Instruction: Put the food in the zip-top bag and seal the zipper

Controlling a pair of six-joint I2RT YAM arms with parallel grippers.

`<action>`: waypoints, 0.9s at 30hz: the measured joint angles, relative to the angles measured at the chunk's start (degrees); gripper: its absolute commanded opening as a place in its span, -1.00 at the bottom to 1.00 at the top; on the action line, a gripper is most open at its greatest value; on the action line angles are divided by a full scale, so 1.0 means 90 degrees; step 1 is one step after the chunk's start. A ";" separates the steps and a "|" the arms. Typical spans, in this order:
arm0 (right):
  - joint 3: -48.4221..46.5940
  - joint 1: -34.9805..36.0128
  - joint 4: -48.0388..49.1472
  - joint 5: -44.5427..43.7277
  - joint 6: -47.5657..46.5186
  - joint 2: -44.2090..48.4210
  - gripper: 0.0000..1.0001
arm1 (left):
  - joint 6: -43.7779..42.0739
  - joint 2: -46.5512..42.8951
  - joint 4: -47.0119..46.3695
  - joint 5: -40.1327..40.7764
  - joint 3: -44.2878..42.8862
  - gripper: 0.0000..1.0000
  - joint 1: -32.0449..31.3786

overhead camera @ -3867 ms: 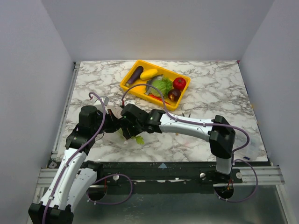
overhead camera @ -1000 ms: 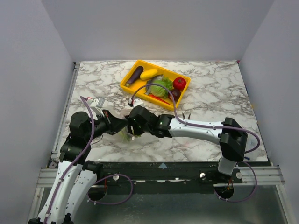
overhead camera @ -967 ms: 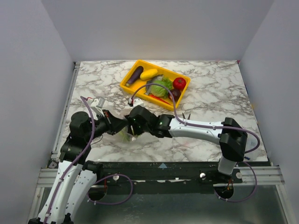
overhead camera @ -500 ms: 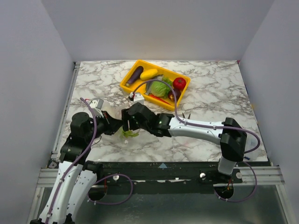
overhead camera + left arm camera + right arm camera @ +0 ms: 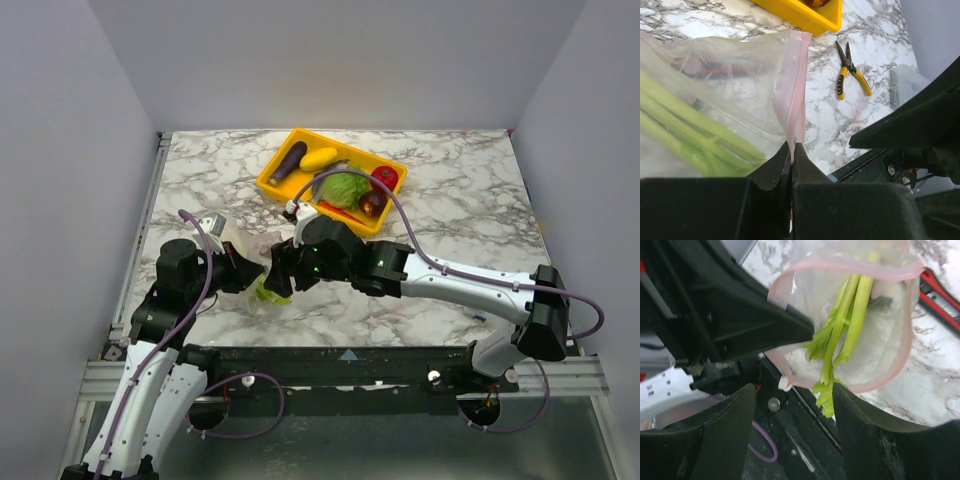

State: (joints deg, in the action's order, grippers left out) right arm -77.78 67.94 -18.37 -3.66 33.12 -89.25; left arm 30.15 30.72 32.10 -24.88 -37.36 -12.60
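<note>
My left gripper [image 5: 791, 146] is shut on the pink zipper [image 5: 792, 95] at the edge of the clear zip-top bag [image 5: 730, 75]. It holds the bag's mouth [image 5: 850, 270] up and open. A bunch of celery [image 5: 840, 335] lies inside the bag, its leafy end poking out past the rim. My right gripper [image 5: 792, 390] stands open just in front of the mouth with nothing held, the leaf tip beside one finger. In the top view the two grippers meet at the bag [image 5: 262, 262]. Eggplant [image 5: 287, 162], squash [image 5: 318, 158], lettuce [image 5: 346, 188], tomato [image 5: 384, 178] and onion [image 5: 373, 203] lie in the tray.
The yellow tray [image 5: 290, 195] stands at the back centre of the marble table. Yellow-handled pliers [image 5: 850, 70] lie to the right of the bag. A red-and-black pocket knife [image 5: 940, 295] lies under or behind the bag. A clear box [image 5: 907, 85] sits near the right edge.
The right arm's elbow has swung out to the right and its wrist has drawn back slightly from the bag. The celery's green end sits a little further left. The left gripper has kept its hold.
</note>
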 measured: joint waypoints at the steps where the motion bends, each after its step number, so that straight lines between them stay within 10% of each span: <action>1: 0.0056 0.0005 0.0002 0.0131 -0.0036 0.0049 0.33 | -0.0007 0.0015 0.0015 0.0000 0.0000 -1.00 0.0000; 11: 0.0549 0.0121 -0.0415 0.0005 0.0986 -0.0032 0.42 | -0.0024 0.0022 0.0029 0.0000 -0.0002 -1.00 0.0000; 27: 0.1355 0.0124 0.0185 0.0036 0.2992 -0.0321 -0.15 | -0.0017 -0.0041 0.0029 -0.0002 0.0000 -1.00 0.0000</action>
State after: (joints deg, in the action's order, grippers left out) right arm -65.58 69.06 -16.71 -3.33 60.05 -92.14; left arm 30.00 30.35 32.36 -24.91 -37.36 -12.60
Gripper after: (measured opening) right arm 0.471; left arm 0.008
